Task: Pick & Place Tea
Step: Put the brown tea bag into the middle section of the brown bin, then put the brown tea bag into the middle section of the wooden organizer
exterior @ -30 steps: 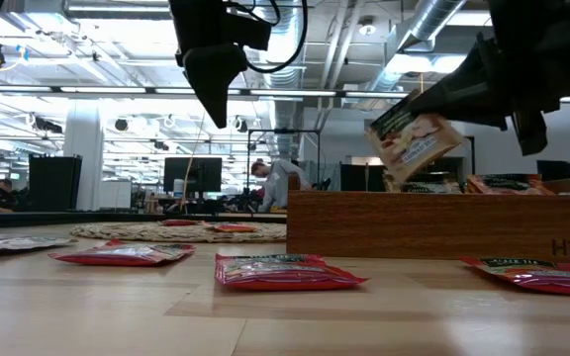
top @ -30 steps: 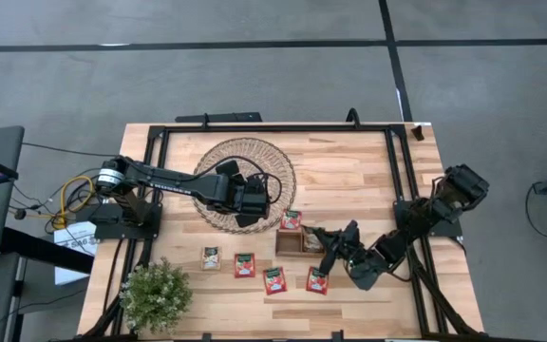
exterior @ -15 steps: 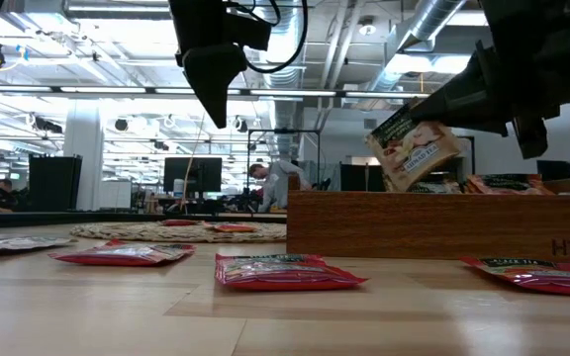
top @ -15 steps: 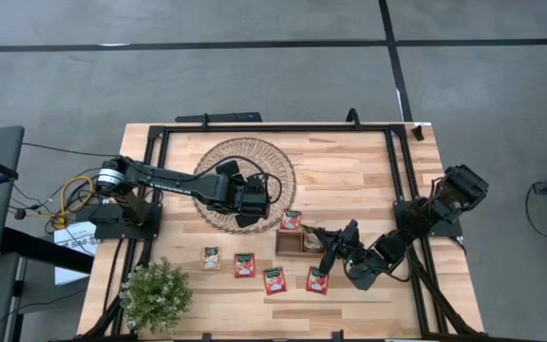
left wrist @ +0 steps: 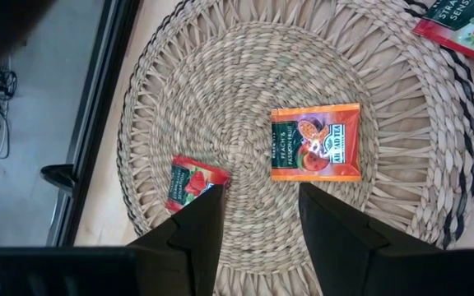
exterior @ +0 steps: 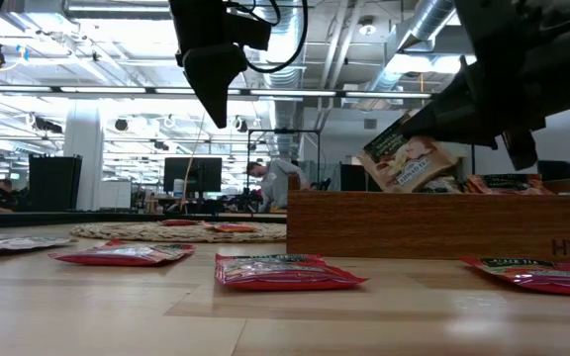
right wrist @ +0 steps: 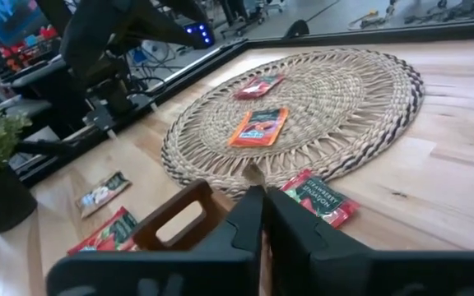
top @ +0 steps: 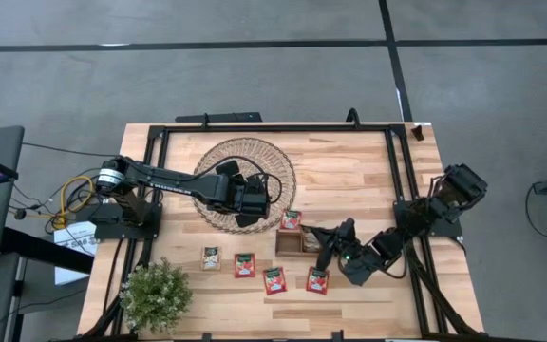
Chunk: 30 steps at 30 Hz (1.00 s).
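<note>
**Sachet poised over the tray**

From above, our right gripper [top: 329,245] hangs over the wooden tray [top: 290,242]. At table level, it pinches a beige sachet [exterior: 404,158], tilted, directly above the tray's wall. Our left gripper [left wrist: 257,222], fingers spread, hovers over the wicker mat [left wrist: 220,99].

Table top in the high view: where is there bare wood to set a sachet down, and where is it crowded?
Bare wood lies between the wicker mat and the table's right-hand frame rail. It is crowded along the near edge, with the plant, a row of sachets, the wooden tray and the right gripper.
</note>
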Each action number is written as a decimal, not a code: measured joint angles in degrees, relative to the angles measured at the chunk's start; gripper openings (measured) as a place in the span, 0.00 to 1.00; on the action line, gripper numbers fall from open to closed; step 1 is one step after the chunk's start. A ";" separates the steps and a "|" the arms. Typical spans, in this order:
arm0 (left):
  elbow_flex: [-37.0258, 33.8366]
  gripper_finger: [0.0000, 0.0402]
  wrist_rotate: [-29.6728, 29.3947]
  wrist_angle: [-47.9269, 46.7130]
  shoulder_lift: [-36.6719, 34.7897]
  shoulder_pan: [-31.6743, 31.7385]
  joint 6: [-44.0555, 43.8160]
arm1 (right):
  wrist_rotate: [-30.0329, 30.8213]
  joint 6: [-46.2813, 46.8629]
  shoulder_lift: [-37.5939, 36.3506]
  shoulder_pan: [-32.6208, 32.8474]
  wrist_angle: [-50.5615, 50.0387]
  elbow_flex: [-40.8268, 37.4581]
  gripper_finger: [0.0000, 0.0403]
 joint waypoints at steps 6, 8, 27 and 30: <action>0.00 0.38 0.02 0.00 0.00 0.00 0.13 | 0.02 0.02 0.00 -0.01 -0.11 0.00 0.14; 0.00 0.38 0.02 0.00 0.00 0.00 1.04 | 0.02 0.04 0.00 0.03 -0.08 0.00 0.17; 0.00 0.38 0.25 -0.21 0.01 0.00 2.03 | 0.59 -14.45 -10.30 -0.01 -0.28 0.00 0.12; 0.00 0.38 1.98 -0.20 0.02 0.00 3.78 | 0.59 -22.04 -15.31 -0.02 -1.52 0.00 0.10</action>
